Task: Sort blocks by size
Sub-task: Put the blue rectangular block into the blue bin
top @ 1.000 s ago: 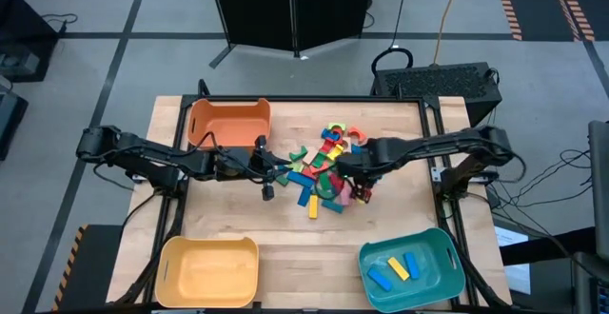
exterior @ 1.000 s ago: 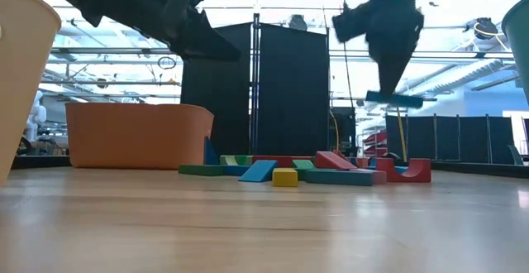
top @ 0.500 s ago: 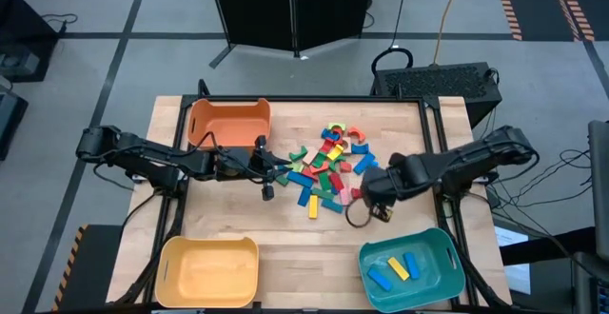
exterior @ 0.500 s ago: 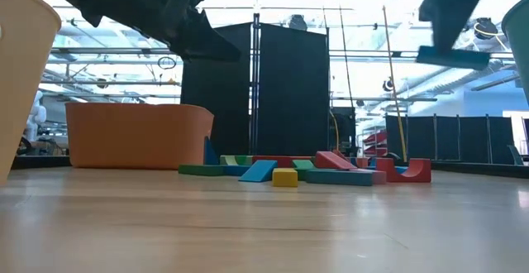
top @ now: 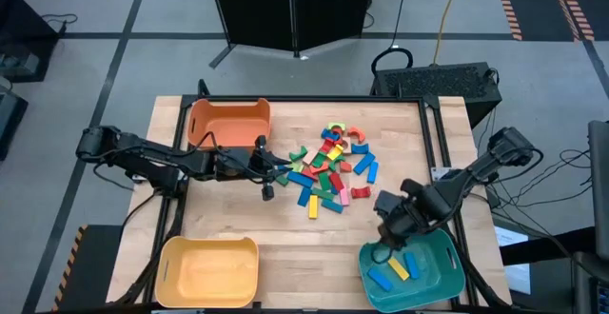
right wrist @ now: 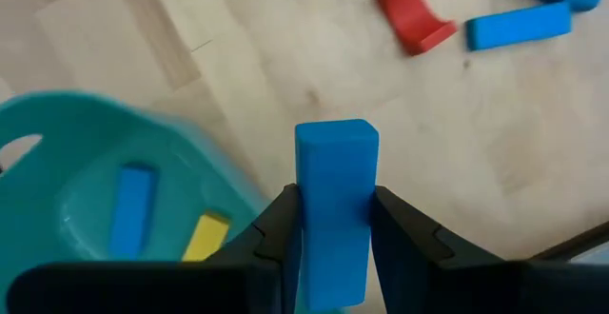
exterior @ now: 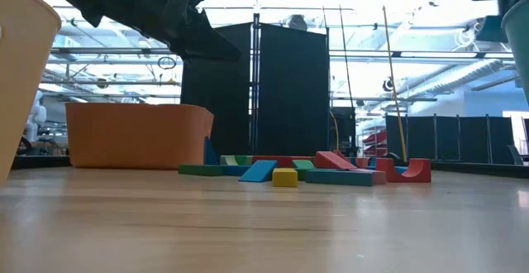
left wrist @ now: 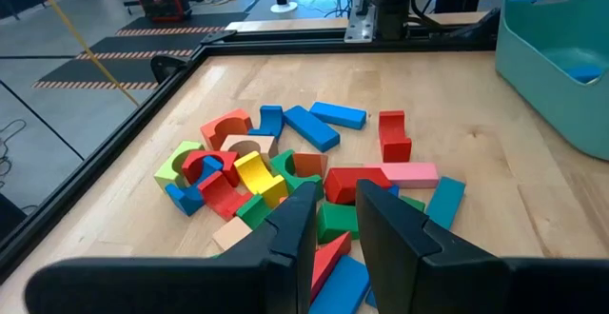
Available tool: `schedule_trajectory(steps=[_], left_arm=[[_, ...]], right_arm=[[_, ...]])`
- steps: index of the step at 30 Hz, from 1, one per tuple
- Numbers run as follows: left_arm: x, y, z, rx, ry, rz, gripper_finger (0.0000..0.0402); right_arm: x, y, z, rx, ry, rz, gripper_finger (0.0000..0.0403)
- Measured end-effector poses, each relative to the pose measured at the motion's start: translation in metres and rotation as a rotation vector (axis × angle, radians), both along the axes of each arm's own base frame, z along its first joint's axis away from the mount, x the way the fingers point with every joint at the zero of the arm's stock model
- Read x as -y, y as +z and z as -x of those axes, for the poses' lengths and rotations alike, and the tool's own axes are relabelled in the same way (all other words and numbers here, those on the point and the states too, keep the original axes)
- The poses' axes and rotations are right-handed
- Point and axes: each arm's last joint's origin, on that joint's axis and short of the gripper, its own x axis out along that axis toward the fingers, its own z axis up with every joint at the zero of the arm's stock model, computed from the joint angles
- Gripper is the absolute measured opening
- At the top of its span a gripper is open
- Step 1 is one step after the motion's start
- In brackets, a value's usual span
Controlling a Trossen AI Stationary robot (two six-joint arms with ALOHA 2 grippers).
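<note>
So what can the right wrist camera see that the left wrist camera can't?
Only the right wrist view shows a yellow bar inside the bin. Only the left wrist view shows the left gripper and the pile of blocks. Both show the teal bin and the wooden table.

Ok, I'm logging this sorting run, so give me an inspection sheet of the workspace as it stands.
Surface: wooden table, bare near the front.
Job's things: blocks piled mid-table; teal bin holds two blue bars and a yellow one; orange bin and yellow bin look empty.
Clutter: nothing seen.
Grippers: right gripper shut on blue bar by the teal bin; left gripper beside the pile, holding nothing.
Cables: yellow cord and dark leads on floor.
Surroundings: black cabinet behind table.
</note>
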Motion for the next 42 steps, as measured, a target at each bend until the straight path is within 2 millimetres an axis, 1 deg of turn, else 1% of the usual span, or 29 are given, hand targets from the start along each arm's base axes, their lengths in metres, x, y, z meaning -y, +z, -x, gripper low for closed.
schedule_trajectory(steps=[8,16,23,29,33,42], left_arm=[[0.000,0.000,0.000,0.001,0.001,0.003,0.0080],[0.000,0.000,0.000,0.002,0.001,0.004,0.0080],[0.000,0.000,0.000,0.004,0.001,0.004,0.0080],[0.000,0.000,0.000,0.004,0.001,0.005,0.0080],[0.000,0.000,0.000,0.004,0.001,0.005,0.0080],[0.000,0.001,0.000,0.010,0.001,0.006,0.0080]], right_arm=[[-0.030,-0.011,0.003,0.014,0.020,-0.024,0.0089],[-0.056,-0.027,-0.001,0.035,0.070,-0.044,0.0089],[-0.078,-0.048,-0.005,-0.015,0.120,-0.082,0.0089],[-0.090,-0.071,-0.009,-0.090,0.173,-0.057,0.0089],[-0.096,-0.083,-0.013,-0.103,0.215,-0.054,0.0089],[-0.100,-0.089,-0.018,-0.091,0.268,-0.059,0.0089]])
